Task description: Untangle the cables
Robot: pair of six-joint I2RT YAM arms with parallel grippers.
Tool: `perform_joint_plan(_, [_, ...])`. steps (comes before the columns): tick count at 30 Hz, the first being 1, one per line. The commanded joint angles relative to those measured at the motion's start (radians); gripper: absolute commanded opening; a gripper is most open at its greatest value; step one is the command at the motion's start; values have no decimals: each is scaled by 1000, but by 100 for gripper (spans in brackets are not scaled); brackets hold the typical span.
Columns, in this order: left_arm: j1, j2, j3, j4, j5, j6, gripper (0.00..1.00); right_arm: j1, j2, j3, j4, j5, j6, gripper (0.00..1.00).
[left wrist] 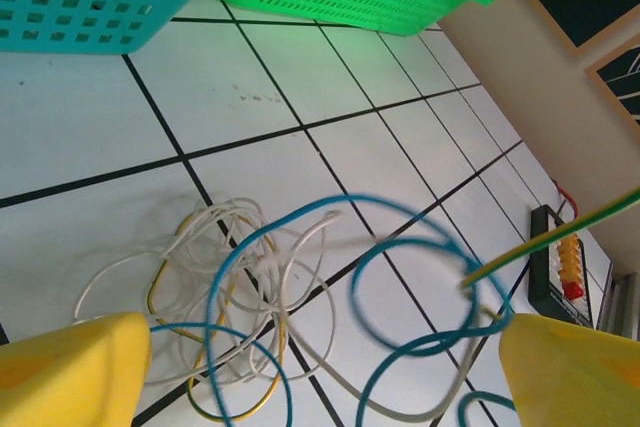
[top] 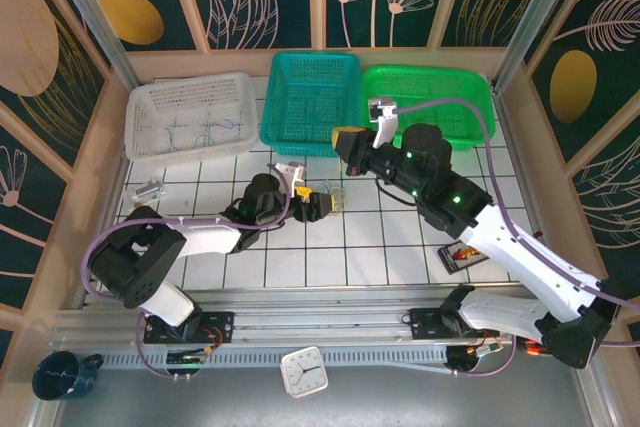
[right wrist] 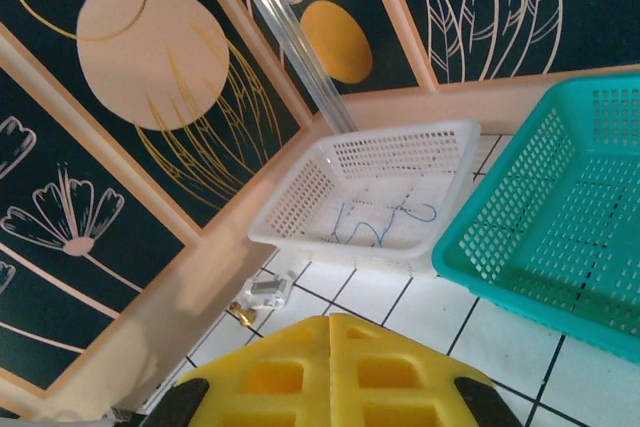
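Note:
The cables (left wrist: pixel 260 287) lie in a loose tangle of white, yellow and blue strands on the tiled table. My left gripper (left wrist: pixel 320 377) stands over them, open, its yellow fingers (left wrist: pixel 70 372) wide apart on either side. Blue loops (left wrist: pixel 400 247) rise blurred above the tiles, and a taut yellow-green strand (left wrist: pixel 560 232) runs off to the upper right. In the top view the left gripper (top: pixel 325 202) is at the table's middle. The right gripper (top: pixel 350 137) hovers higher, just behind it. Its fingers (right wrist: pixel 330 347) are shut on the yellow-green strand. Blue cables (right wrist: pixel 385 222) lie in the white basket (right wrist: pixel 300 197).
A teal basket (top: pixel 310 97) and a green basket (top: pixel 440 97) stand at the back, and the white basket (top: pixel 190 117) at the back left. A small metal fitting (top: pixel 145 190) lies at the left. A power strip (left wrist: pixel 560 267) sits by the right wall.

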Motion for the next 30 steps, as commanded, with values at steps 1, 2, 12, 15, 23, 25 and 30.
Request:
perform_joint_plan(1, [-5, 19, -17, 54, 24, -6, 87, -17, -30, 30, 40, 12, 33, 0])
perform_joint_plan(2, [-4, 22, -19, 56, 26, -7, 85, -22, -36, 29, 45, 12, 38, 0])
perform_joint_plan(12, [-5, 70, -42, 90, 42, -20, 70, -72, -65, 41, 93, -33, 87, 0])
perform_joint_plan(15, [-3, 84, -52, 100, 46, -22, 64, -99, -72, 42, 127, -69, 117, 0])
perform_joint_plan(23, [-4, 62, -81, 119, 49, -39, 72, -181, -78, 16, 160, -76, 142, 0])
perform_joint_plan(25, [-4, 41, -85, 113, 45, -39, 77, -211, -79, -3, 167, -72, 153, 0])
perform_joint_plan(30, [-4, -16, -88, 82, 34, -39, 93, -290, -75, -42, 193, -52, 161, 0])
